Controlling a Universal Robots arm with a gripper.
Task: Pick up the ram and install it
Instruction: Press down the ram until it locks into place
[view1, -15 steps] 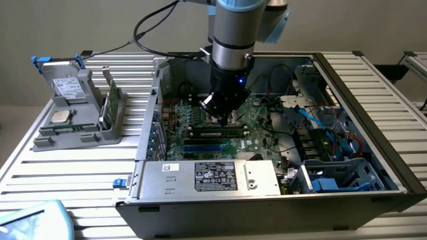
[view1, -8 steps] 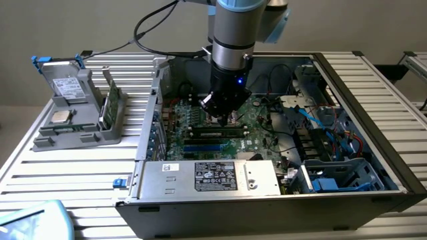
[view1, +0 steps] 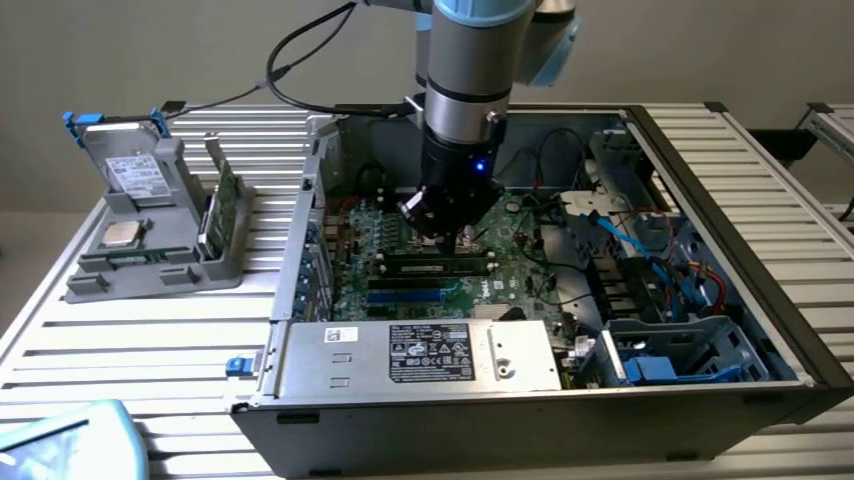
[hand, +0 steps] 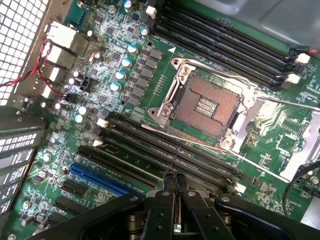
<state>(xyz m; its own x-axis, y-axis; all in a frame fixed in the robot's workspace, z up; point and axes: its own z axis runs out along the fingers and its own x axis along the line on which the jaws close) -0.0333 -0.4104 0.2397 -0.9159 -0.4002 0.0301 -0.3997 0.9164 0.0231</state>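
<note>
Inside the metal case (view1: 787, 330), the clenched gripper (hand: 175, 181) presses the flat ram (view1: 434, 266).

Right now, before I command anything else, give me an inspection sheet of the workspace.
Surface: slatted white table carrying the open computer case.
Job's things: ram along a motherboard slot, directly under the gripper.
Clutter: grey holder beside the case, green card standing in it.
Grippers: gripper shut, tips over the slots beside the empty processor socket.
Cables: black cable off the arm; blue wires inside the case.
Surroundings: plain wall.
</note>
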